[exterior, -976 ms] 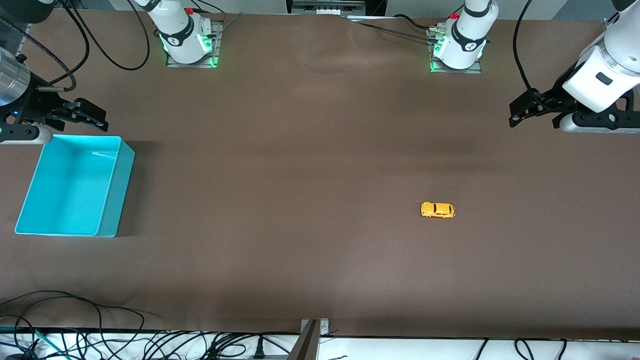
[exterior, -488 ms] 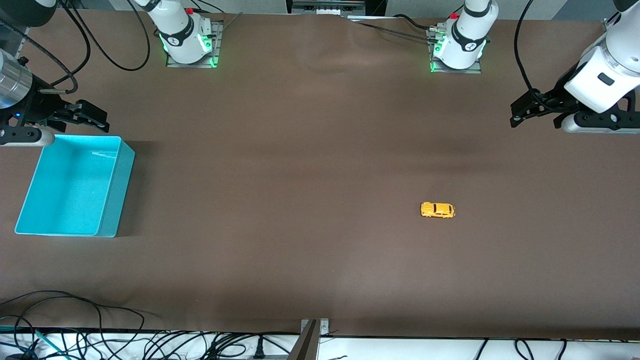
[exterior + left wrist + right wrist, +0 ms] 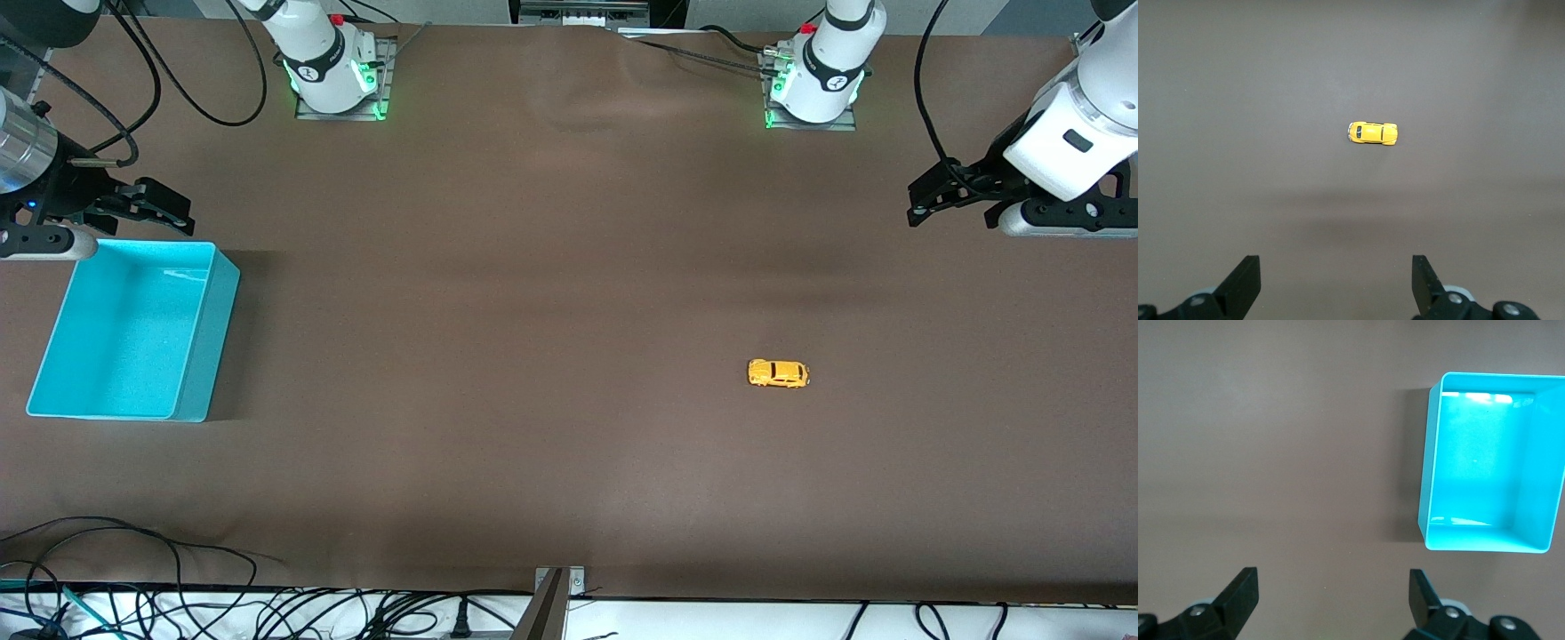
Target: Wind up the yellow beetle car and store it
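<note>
The small, rigid yellow beetle car (image 3: 779,373) sat on the brown table (image 3: 551,293), probably light; grasp its flanks. Left gripper (image 3: 944,191) and right gripper (image 3: 147,206) hovered, fingers spread.

The beetle car (image 3: 779,373) stands on the tabletop (image 3: 533,311) toward the left arm's end, well apart from every edge. The bin (image 3: 191,356) sits at the right arm's end, close to that edge. The right gripper (image 3: 156,206) hangs beside the bin; the left gripper (image 3: 933,197) hangs over the left arm's end.
</note>
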`<action>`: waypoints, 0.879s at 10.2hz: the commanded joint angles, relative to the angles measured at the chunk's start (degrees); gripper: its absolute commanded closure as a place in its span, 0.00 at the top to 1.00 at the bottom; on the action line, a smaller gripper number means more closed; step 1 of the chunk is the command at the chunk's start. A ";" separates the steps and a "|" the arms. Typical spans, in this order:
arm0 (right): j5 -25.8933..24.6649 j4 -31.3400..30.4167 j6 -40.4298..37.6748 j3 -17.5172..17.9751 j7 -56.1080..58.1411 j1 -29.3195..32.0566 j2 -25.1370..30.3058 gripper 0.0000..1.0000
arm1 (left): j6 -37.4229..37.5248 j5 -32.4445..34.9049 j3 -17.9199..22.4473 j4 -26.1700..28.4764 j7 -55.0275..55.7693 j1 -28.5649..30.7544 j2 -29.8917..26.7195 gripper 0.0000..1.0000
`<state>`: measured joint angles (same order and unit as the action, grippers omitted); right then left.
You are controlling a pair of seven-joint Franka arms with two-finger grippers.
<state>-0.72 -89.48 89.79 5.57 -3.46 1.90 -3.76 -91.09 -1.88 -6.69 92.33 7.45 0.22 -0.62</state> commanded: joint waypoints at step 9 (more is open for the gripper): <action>-0.25 0.80 -0.58 -0.03 0.03 0.04 -0.37 1.00 | 2.23 -0.94 0.10 -1.89 -1.12 0.75 0.62 1.00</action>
<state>-0.75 -89.48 89.75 5.50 -3.50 1.92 -3.80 -90.41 -1.88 -6.59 92.33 7.45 0.47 -0.62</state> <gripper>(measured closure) 0.000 0.000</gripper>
